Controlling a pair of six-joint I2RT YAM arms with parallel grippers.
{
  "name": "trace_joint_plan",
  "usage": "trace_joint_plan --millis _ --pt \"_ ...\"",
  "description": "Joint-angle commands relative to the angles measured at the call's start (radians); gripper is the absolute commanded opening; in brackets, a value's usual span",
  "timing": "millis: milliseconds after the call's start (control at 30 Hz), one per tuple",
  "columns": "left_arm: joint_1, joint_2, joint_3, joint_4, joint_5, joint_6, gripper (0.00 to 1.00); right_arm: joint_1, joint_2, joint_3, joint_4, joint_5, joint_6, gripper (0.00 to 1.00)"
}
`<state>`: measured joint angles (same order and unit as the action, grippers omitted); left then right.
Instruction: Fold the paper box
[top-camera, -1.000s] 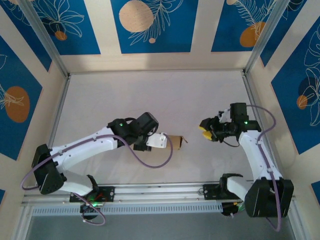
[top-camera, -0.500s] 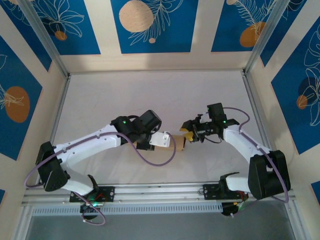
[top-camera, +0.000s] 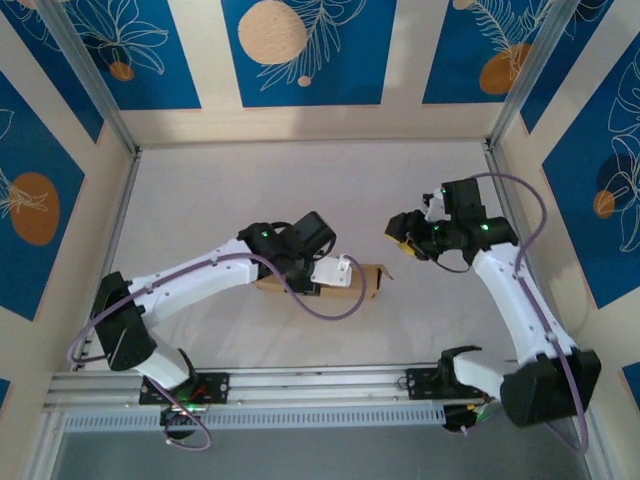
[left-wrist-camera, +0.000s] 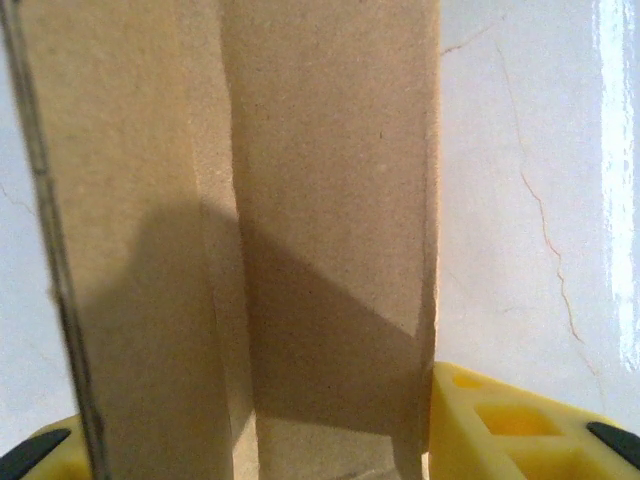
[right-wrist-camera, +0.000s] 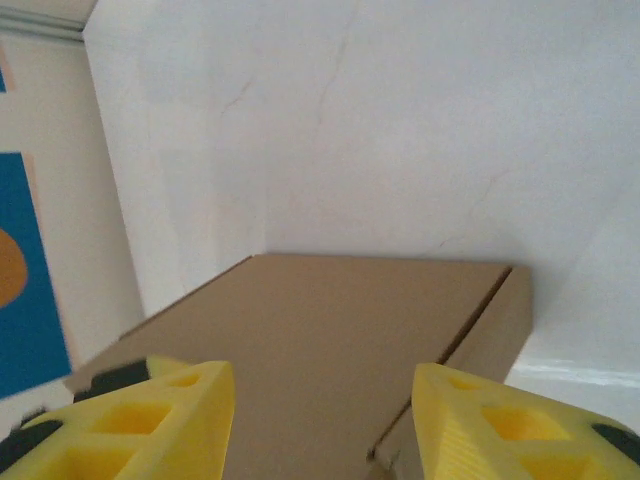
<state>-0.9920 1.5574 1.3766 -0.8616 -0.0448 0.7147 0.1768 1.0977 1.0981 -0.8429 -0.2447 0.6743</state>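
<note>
Facing one paper box (top-camera: 372, 281), two end effectors (top-camera: 346, 273) (top-camera: 402, 248)

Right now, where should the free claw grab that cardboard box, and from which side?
Probably the box at its free right end, approached from the right, where the open right claw hovers. The left claw clamps the box around its middle. The free end's wall looks narrow enough for a claw to straddle; the broad flat top offers nothing to pinch.
</note>
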Motion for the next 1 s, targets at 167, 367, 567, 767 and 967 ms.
trace_joint_plan --millis 167,367,567,767,967 --pt "0.024 0.052 0.05 -0.06 0.069 -0.025 0.46 0.249 -0.246 -0.018 -0.153 0.279 -0.637 0.31" --pt "0.03 0.058 0.05 -0.063 0.07 -0.015 0.46 0.27 -0.213 -0.011 -0.175 0.27 -0.76 0.34" --pt "0.035 0.053 0.049 -0.06 0.081 -0.015 0.46 0.291 -0.11 0.02 -0.235 0.244 -0.808 0.43" --pt "0.038 0.05 0.052 -0.059 0.085 -0.012 0.46 0.305 -0.05 0.017 -0.256 0.326 -0.835 0.4" --pt "0.04 0.05 0.055 -0.058 0.092 -0.015 0.46 0.308 -0.02 0.029 -0.246 0.308 -0.817 0.31"
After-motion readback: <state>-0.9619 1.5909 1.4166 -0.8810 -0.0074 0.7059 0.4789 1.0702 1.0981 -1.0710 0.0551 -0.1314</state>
